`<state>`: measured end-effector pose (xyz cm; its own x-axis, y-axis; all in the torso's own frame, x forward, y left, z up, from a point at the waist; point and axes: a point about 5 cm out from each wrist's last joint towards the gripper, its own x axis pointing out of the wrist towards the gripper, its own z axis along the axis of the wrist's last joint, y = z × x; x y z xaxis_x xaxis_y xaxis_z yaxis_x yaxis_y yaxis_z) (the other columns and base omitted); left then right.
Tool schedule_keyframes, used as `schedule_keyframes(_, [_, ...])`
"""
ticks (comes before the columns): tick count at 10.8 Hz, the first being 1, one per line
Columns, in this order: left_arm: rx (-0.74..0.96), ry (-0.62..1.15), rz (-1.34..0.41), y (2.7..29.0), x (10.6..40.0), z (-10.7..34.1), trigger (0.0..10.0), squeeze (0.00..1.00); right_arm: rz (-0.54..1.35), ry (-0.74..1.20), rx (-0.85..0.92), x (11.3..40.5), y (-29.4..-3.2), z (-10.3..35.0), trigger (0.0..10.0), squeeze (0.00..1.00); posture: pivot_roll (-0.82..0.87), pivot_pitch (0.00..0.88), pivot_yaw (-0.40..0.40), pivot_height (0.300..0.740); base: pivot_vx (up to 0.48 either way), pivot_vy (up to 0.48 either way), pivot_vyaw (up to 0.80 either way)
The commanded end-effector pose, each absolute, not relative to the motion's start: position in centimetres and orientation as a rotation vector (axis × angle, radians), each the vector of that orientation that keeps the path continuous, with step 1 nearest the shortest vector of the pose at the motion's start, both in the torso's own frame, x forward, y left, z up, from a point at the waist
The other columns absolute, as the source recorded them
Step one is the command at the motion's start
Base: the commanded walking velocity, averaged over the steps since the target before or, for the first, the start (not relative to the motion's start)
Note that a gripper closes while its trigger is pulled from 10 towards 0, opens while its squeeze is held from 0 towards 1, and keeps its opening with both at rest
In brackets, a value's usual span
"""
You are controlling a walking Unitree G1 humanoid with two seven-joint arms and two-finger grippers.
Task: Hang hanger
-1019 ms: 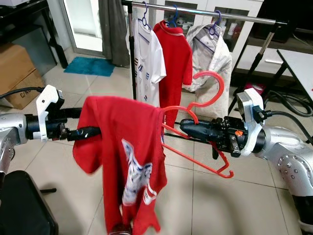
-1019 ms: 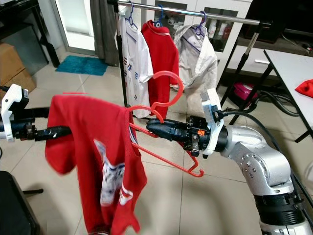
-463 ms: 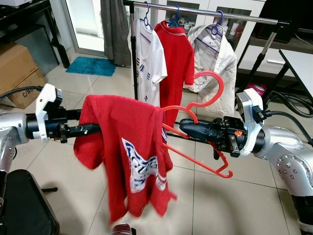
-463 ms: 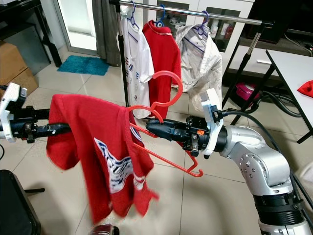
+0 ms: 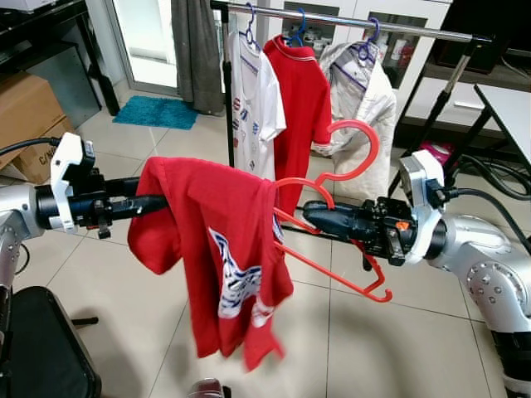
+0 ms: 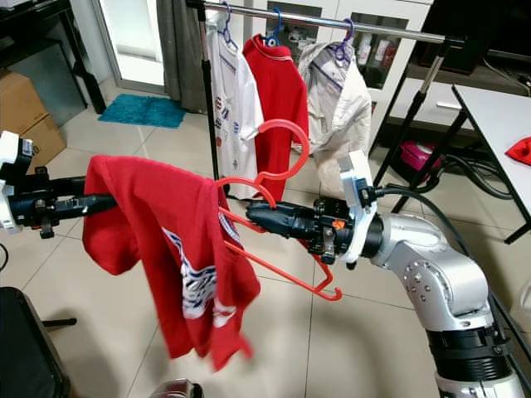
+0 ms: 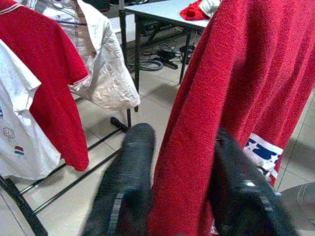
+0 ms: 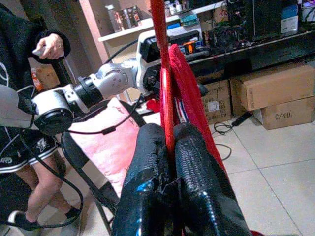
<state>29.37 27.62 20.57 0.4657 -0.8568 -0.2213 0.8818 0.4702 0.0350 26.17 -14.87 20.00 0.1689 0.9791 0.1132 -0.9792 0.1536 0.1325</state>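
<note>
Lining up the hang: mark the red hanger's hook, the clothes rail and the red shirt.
red hanger (image 5: 358,139), left eye view, hook curve.
clothes rail (image 5: 431,31), left eye view, bare bar.
red shirt (image 5: 211,207), left eye view, chest cloth.

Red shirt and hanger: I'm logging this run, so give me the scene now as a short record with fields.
Garment: red shirt, draped between the two pincers, lower hem hanging free above the floor
Hanger: red hanger, partly inside the shirt's collar, hook curving up
Right pincer: shut on the hanger's wire
Left pincer: one black finger on each side of the shirt's cloth
Clothes rail: behind, carrying a white shirt, a red polo and a cream jacket
Task status: hanger not yet on the rail
</note>
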Motion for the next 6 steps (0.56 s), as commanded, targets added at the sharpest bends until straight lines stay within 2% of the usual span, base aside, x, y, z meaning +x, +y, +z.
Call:
schedule_keyframes(1, [0.161, 0.155, -1.064, 27.72, 29.48, 21.13, 0.0, 0.00, 1.401, -0.055, 0.175, 26.44, -15.00, 20.97, 10.0, 0.00, 0.08, 0.017, 0.013, 0.740, 0.000, 0.000, 0.00])
schedule_keyframes(6, [0.133, 0.120, -1.040, 28.27, 29.03, 21.60, 0.0, 0.00, 1.365, -0.075, 0.178, 26.77, -14.97, 20.88, 10.0, 0.00, 0.08, 0.008, 0.021, 0.740, 0.000, 0.000, 0.00])
